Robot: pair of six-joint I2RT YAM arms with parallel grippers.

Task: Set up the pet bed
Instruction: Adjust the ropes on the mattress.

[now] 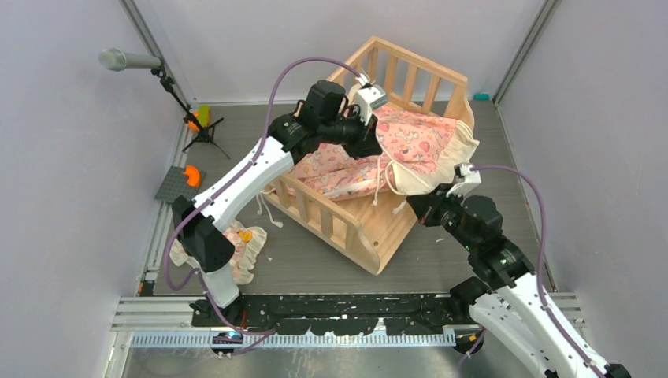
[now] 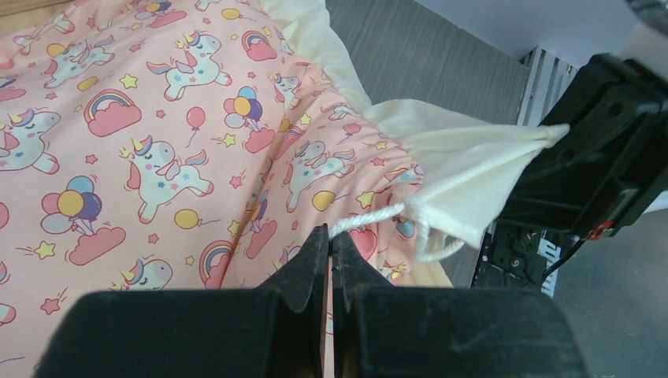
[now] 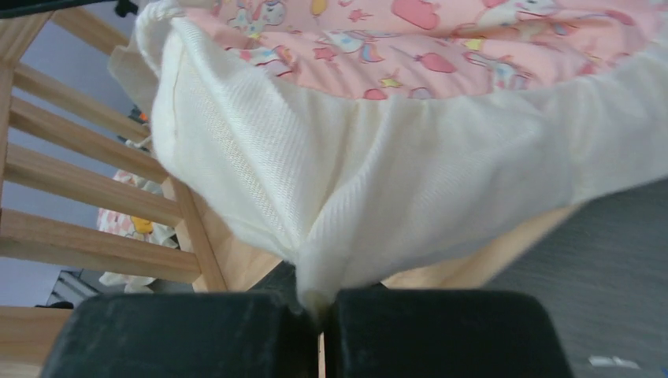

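The pet bed [image 1: 358, 236] sits askew in the middle of the grey table [image 1: 441, 260], one slatted side towards the left arm. The pink unicorn cushion [image 1: 410, 138] lies inside it, its cream frill [image 3: 410, 181] spilling over the bed's right end. The left gripper [image 2: 329, 236] hangs over the cushion with its fingers pressed together, a white cord [image 2: 378, 214] coming out from between the tips. The right gripper [image 3: 319, 303], just outside that end, pinches a fold of the frill. A small frilled pillow [image 1: 244, 240] lies on the table beside the left arm's base.
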